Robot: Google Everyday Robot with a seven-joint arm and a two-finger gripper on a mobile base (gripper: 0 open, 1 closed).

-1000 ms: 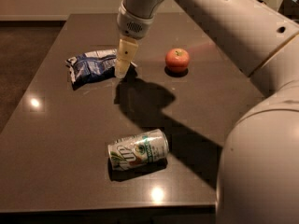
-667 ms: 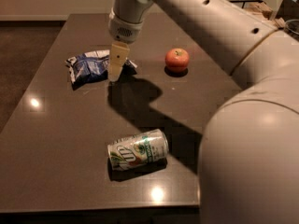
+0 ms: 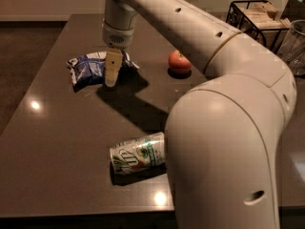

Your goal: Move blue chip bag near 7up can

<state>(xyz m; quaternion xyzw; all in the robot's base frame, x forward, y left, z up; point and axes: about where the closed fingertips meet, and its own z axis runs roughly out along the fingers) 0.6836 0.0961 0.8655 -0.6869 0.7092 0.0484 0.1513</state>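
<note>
The blue chip bag lies crinkled on the dark table at the back left, dark blue with white ends. My gripper hangs over the bag's right half, its tan finger pointing down in front of it. The 7up can lies on its side near the table's front edge, silver and green, its right end hidden behind my arm. The bag and the can are far apart.
A red apple sits on the table to the right of the bag. My large cream arm fills the right foreground. A black wire rack and a clear container stand on the table at the back right.
My gripper has moved left, from the bag's right end to over its right half. The arm has swung closer and hides more of the view. Bag, can and apple have not moved.
</note>
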